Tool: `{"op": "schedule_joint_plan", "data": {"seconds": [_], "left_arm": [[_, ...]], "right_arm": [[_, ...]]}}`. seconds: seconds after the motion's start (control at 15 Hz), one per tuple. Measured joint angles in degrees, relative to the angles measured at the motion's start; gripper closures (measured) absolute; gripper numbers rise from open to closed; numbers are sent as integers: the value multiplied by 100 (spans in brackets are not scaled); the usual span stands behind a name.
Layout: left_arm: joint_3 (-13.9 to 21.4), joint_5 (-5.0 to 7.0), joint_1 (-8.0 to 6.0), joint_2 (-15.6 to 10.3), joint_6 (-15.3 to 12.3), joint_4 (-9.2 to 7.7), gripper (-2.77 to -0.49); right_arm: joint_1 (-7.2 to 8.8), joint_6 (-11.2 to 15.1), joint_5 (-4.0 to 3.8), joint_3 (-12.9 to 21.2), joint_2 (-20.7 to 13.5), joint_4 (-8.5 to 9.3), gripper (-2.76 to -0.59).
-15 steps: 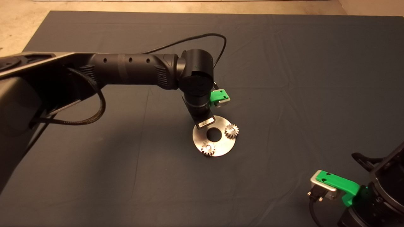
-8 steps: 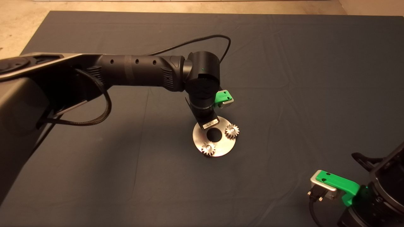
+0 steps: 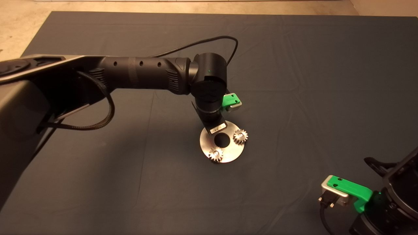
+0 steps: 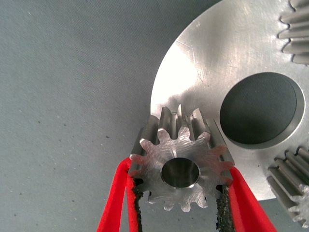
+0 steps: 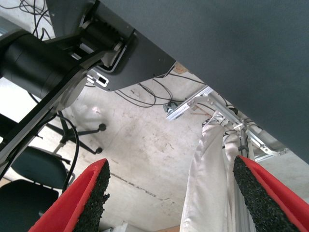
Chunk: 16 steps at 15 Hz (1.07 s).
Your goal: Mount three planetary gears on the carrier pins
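The left gripper [image 4: 179, 193] hangs over the far-left rim of the carrier disc [image 3: 235, 153], its two red fingers [image 4: 113, 203] clamped on opposite sides of a planetary gear [image 4: 181, 162], black pads pressed against the teeth. Seen from the wrist, the held gear sits flat-faced toward the camera with its round bore open, and it overlaps the disc's edge, with the dark mat [image 4: 67, 87] off to one side of the fingers and the disc's large central hole [image 4: 260, 108] to the other. Whether the gear's underside touches the disc or a carrier pin cannot be told, as the gear hides whatever lies beneath it. From overhead, the left arm [image 3: 143, 75] reaches in across the mat and its wrist covers that part of the disc, so neither the held gear nor the gripper's fingers show there. Two other planetary gears already sit on the disc: one [image 3: 240, 136] beyond the central hole from the gripper, on the right rim, and one [image 3: 216, 154] on the near rim, each with the bright tip of a carrier pin [image 3: 241, 134] showing in its bore. The right gripper [image 5: 169, 198] waits well apart at the mat's near right corner, its fingers spread wide with nothing between them, facing the floor beyond the table.
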Motion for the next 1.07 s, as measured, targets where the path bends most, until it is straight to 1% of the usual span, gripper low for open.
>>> {"op": "schedule_joint_plan", "data": {"seconds": [0.27,0.6,1.07], "left_arm": [[37,24,0,-6,-13,-147,-64],[63,30,0,-6,-59,-236,-65],[88,22,21,-24,-105,-235,-64]], "right_arm": [[15,0,2,0,0,2,-189],[16,0,2,0,0,2,-189],[30,0,2,0,0,2,-189]]}}
